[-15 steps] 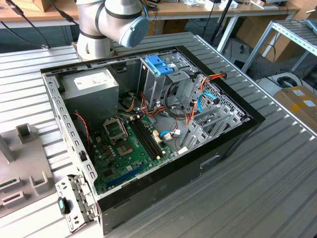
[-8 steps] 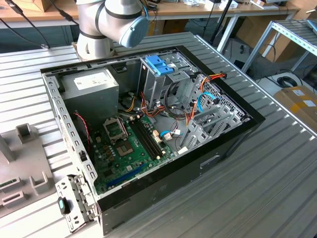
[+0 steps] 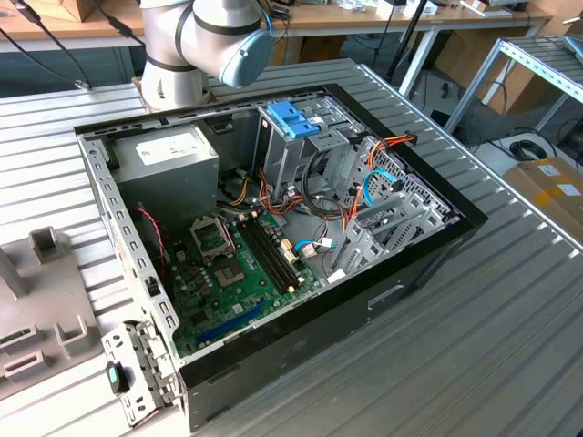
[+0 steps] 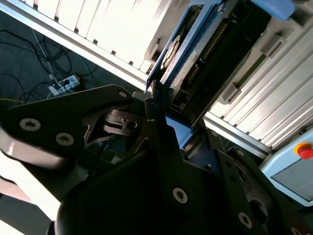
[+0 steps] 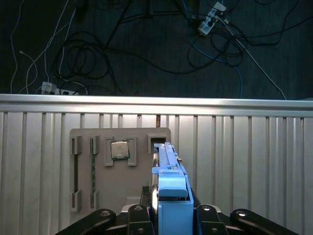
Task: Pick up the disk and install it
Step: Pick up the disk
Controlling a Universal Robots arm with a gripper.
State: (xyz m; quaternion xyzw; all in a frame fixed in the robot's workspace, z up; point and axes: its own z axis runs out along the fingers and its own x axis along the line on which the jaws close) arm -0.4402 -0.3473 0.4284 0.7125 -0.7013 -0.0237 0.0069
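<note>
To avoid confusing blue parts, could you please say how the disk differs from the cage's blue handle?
The disk is gripped in the pincer; the blue handle sits on the cage inside the case. The disk is metal framed in blue; the handle is all blue. Both show blue plastic.

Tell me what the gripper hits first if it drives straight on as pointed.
Probably the grey fixture plate on the ribbed table: the gripper, shut on the disk, points at it, and the disk's far end leads, near an empty slot. Depth is unclear.
</note>
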